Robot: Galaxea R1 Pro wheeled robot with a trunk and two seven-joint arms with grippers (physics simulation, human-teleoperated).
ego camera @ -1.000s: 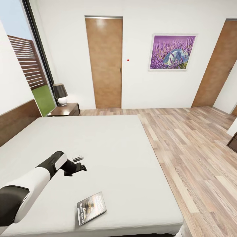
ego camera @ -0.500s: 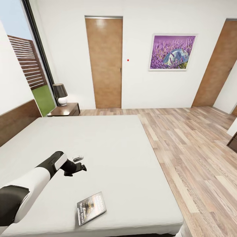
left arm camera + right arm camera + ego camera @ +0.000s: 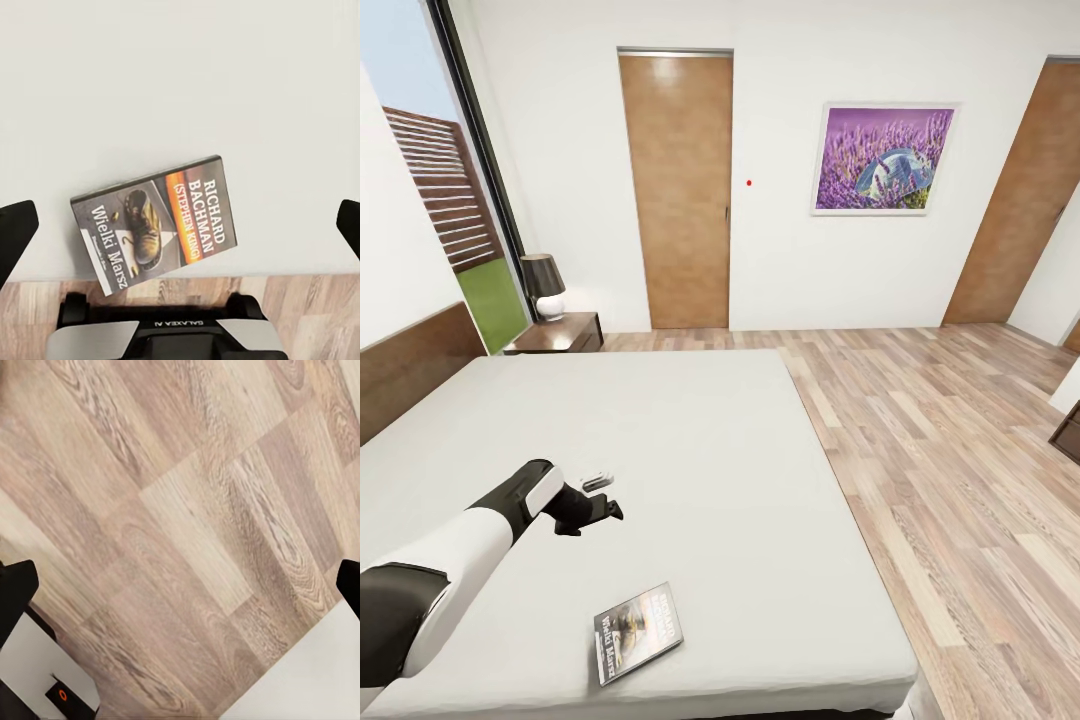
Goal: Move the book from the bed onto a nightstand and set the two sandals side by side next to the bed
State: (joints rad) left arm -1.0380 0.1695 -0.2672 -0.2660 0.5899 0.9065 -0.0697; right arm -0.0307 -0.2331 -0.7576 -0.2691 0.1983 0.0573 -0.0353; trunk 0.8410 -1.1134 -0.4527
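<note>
my left tool (image 3: 603,497) hangs over the light-grey mattress of the bed (image 3: 690,450), its two fingers spread wide apart with nothing between them; in the left wrist view their dark fingertips (image 3: 15,236) sit at the far edges of the frame. the book (image 3: 637,631) lies flat on the mattress near the side edge of the bed, closer to me than the tool and apart from it, cover up, with an orange band reading "richard bachman (stephen king)" and the title "wielki marsz" beside a dark picture. in the left wrist view the book (image 3: 159,223) lies between the spread fingers, close to the mattress edge where the wood-plank floor (image 3: 187,289) begins. my right tool (image 3: 180,585) looks down at wood-plank floor (image 3: 187,532), its fingers also wide apart and empty. at the head of the bed a dark reddish-brown nightstand (image 3: 560,334) carries a lamp (image 3: 544,286) with a black shade, beside the tall black-framed window (image 3: 465,170). on the far white wall are a tan door (image 3: 678,190) and a framed lavender picture (image 3: 884,158).
</note>
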